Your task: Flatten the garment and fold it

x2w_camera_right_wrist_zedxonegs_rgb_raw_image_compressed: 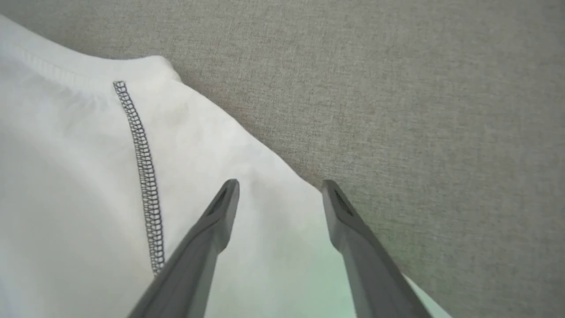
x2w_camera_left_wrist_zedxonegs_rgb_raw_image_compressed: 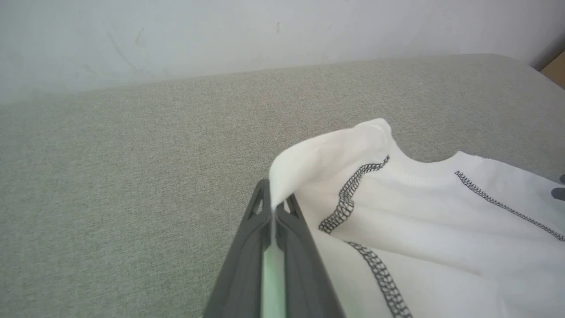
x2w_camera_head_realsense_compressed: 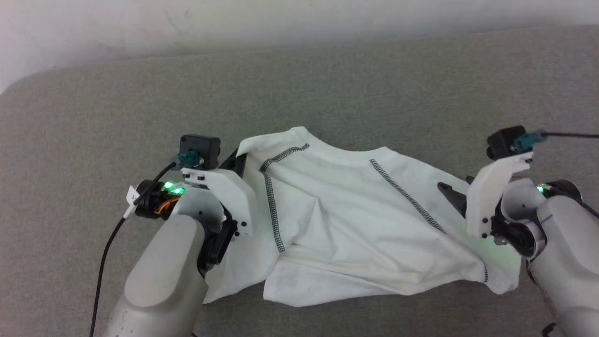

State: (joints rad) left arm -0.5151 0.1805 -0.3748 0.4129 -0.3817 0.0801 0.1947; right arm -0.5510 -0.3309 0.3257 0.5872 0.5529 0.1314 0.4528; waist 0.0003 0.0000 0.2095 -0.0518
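The white shirt (x2w_camera_head_realsense_compressed: 355, 224) lies crumpled on a grey cloth surface (x2w_camera_head_realsense_compressed: 327, 84), a little below the middle of the head view, and stretches from about 9 o'clock to 4 o'clock between the two arms. Dark stitched seams cross it: one curves down its left part, another slants from the neck edge toward 4 o'clock. Its near edge is doubled over on itself, with loose folds toward 6 o'clock

The left claw (x2w_camera_head_realsense_compressed: 236, 163) sits at the shirt's 9 o'clock side, clenched on a raised edge of the fabric. In the left wrist view its two dark fingers (x2w_camera_left_wrist_zedxonegs_rgb_raw_image_compressed: 247, 247) press together with a thin strip of white cloth pinched between them. From the tips the cloth rises in a curled flap toward 1 o'clock, lifted off the surface

The right claw (x2w_camera_head_realsense_compressed: 451, 193) is at the shirt's 3 o'clock side, released, with its fingers spread wide and nothing between them. In the right wrist view one finger (x2w_camera_right_wrist_zedxonegs_rgb_raw_image_compressed: 207, 238) hangs over white cloth and the other runs along the border where the shirt meets the bare grey surface. Whether the tips touch the fabric I cannot tell. A dark seam runs toward 12 o'clock just beside the finger over the cloth

A pale wall (x2w_camera_head_realsense_compressed: 187, 23) stands behind the surface at 12 o'clock, and a black cable (x2w_camera_head_realsense_compressed: 105, 252) trails from the left wrist toward 7 o'clock
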